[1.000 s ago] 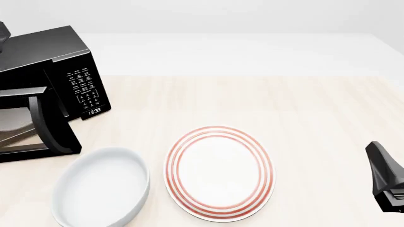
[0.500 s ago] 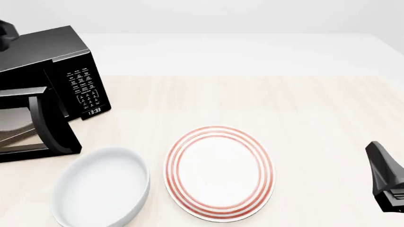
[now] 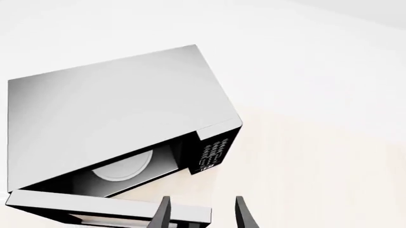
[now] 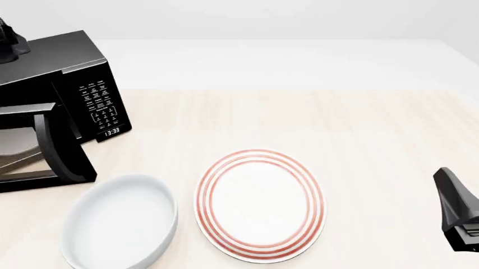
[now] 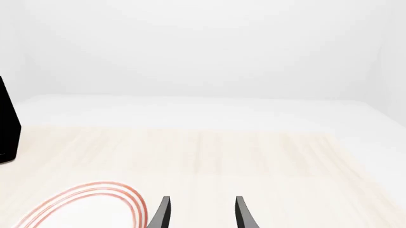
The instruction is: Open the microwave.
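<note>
I see the microwave (image 4: 56, 92) at the far left of the table (image 4: 359, 129), black, door (image 4: 56, 148) already swung out toward the near side, hinged at its left. Keypad panel (image 4: 101, 106) faces right-front, clock reads 13:33

From the left wrist view I'm looking down on the microwave (image 3: 120, 118) from above: grey top, open cavity with the pale round turntable (image 3: 123, 166) visible inside, the door's top edge (image 3: 108, 209) in the foreground. Left gripper (image 3: 201, 216) fingers are spread apart with nothing between them, hanging above the open door's free end. In the front view only a dark bit of the left arm (image 4: 8, 39) shows at the far left edge above the microwave

Right gripper (image 5: 201, 213) also has its fingers spread, holding nothing, hovering over bare wood just right of the red-ringed plate (image 5: 95, 204). In the front view the right arm (image 4: 458, 213) sits at the near right edge, well apart from the microwave

On the table near me: a white bowl (image 4: 120, 221) at near left, just beside the plate (image 4: 261, 204) in the near middle. Bowl sits just in front of the open door, I can't tell if they touch
</note>
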`<action>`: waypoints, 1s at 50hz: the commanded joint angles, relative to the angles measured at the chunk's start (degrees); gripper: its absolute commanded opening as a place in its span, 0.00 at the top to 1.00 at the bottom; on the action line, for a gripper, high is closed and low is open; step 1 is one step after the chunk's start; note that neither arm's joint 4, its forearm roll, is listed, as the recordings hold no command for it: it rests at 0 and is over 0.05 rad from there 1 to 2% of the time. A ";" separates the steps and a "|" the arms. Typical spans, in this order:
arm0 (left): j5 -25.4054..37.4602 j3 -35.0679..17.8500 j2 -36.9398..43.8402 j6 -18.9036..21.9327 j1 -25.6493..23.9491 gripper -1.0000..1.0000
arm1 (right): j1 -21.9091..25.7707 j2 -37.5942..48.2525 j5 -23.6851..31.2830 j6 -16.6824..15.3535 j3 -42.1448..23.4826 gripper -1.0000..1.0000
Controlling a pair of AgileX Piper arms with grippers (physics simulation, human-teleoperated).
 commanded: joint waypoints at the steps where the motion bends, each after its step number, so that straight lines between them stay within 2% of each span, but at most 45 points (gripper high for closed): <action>1: -0.66 -1.67 6.03 0.18 0.48 0.00 | -0.22 0.01 0.15 0.00 -0.02 0.00; 11: -0.06 -3.88 8.90 1.08 2.10 0.00 | -0.22 0.01 0.16 -0.01 -0.02 0.00; 50: -0.68 -2.23 14.67 1.54 5.02 0.00 | -0.21 0.01 0.15 -0.01 -0.02 0.00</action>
